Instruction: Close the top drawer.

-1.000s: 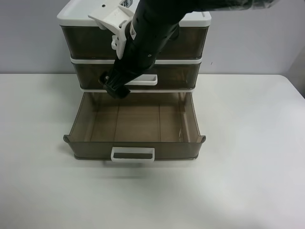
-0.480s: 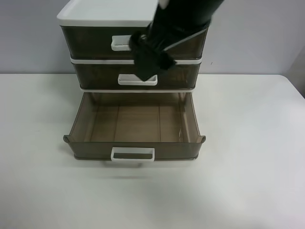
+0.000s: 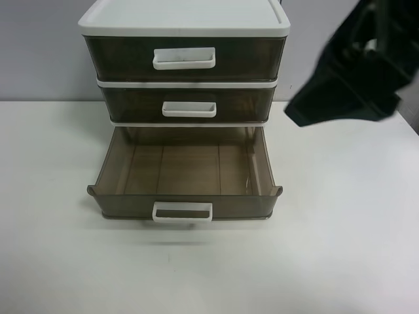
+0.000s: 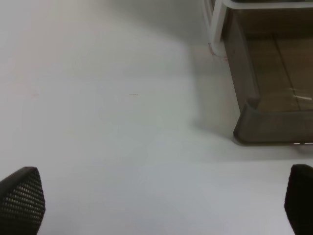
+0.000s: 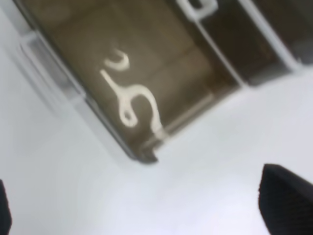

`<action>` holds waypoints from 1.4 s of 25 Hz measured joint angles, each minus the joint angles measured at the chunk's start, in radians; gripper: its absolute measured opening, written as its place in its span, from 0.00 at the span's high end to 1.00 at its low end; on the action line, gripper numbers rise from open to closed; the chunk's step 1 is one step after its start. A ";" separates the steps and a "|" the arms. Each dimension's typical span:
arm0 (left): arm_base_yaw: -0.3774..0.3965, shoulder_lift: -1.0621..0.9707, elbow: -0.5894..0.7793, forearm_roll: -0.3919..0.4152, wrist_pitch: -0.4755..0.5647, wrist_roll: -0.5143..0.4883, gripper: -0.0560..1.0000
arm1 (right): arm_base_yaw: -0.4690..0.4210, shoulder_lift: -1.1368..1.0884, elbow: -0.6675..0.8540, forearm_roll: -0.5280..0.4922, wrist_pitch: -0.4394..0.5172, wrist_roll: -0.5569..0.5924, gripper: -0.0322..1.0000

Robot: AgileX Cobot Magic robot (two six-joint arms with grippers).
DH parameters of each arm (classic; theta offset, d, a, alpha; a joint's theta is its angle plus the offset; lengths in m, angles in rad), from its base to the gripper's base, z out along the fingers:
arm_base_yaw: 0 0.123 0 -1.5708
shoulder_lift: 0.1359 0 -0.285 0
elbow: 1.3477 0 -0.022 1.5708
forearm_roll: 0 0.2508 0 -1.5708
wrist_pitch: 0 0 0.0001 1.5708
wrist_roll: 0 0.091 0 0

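Observation:
The top drawer (image 3: 124, 59), smoky brown with a white loop handle (image 3: 183, 58), sits flush in the white-framed cabinet (image 3: 183, 16). The arm at the exterior high view's right (image 3: 347, 78) is a blurred black shape hanging beside the cabinet, apart from it. My right gripper (image 5: 146, 210) is open and empty over the table, near the open bottom drawer's corner (image 5: 146, 154). My left gripper (image 4: 161, 205) is open and empty over the table, beside the bottom drawer's other front corner (image 4: 254, 120).
The bottom drawer (image 3: 186, 170) is pulled far out onto the white table (image 3: 65, 261), empty, with its handle (image 3: 182, 212) at the front. The middle drawer (image 3: 131, 104) is flush. A grey wall stands behind the cabinet.
The black arm has swung from in front of the top and middle drawers out to the right of the cabinet. Both upper handles now show.

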 joint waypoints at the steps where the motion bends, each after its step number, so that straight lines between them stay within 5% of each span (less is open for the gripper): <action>1: 0.000 0.000 0.000 0.000 0.000 0.000 0.01 | 0.000 -0.041 0.038 -0.001 0.001 0.000 0.01; 15: 0.000 0.000 0.000 0.000 0.000 0.000 0.01 | -0.036 -0.655 0.434 0.003 0.002 0.141 0.01; 27: 0.000 0.000 0.000 0.000 0.000 0.000 0.01 | -0.628 -1.090 0.735 0.082 -0.108 0.158 0.01; 35: 0.000 0.000 0.000 0.000 0.000 0.000 0.01 | -0.744 -1.092 0.753 0.099 -0.139 0.158 0.01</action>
